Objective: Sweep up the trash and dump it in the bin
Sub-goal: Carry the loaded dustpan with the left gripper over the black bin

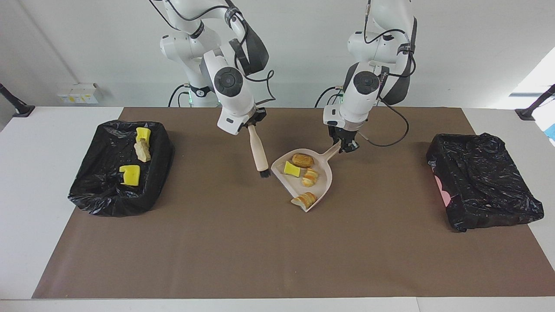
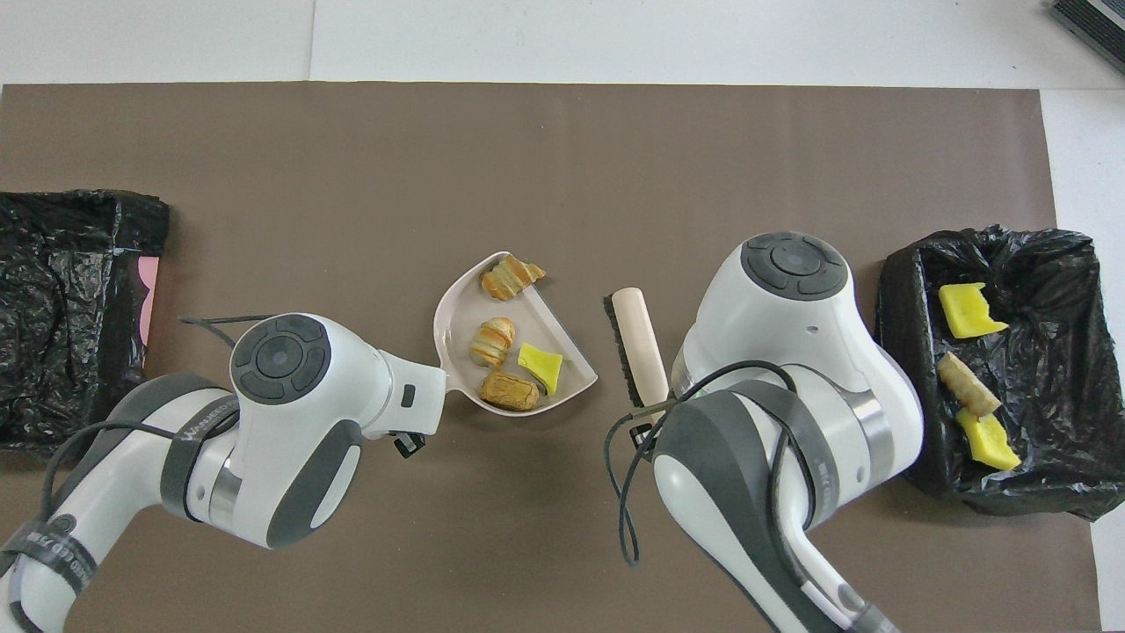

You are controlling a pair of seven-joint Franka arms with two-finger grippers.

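The left tool (image 1: pixel 346 146) was closed on the handle of the beige plastic dustpan (image 1: pixel 323 173), which hung tilted below it over the brown paper mat (image 1: pixel 243 242) covering the white table (image 1: pixel 39 182), its open lip lower than the handle and pointing away from the robots. Inside the pan lay four pieces of the trash: a browned bread lump and a striped croissant-like lump closest to the left tool, a flat yellow sponge chunk farther off, and a second croissant-like lump (image 1: pixel 305 199) right at the lip, partly over the edge. In the overhead view the same load showed in the pan (image 2: pixel 457 308), with the lip lump (image 2: pixel 510 276) farthest from the left tool (image 2: pixel 406 432). The right tool (image 1: pixel 251 121) was clamped shut on the top of the beige hand brush with dark bristles (image 1: pixel 259 154), which hung nearly upright beneath it, bristles downward, just beside the dustpan's rim toward the right arm's end of the table and not touching it. Well apart from the right tool, toward the right arm's end, sat the open bin lined with a black plastic bag (image 1: pixel 86 190), holding three more scraps: a yellow sponge chunk (image 1: pixel 130 174), a tan bread lump (image 1: pixel 142 151) and another yellow sponge piece (image 1: pixel 143 134). Well apart from the left tool, toward the left arm's end, sat a second black-bagged bin (image 1: pixel 481 182), a pink edge showing at its side.
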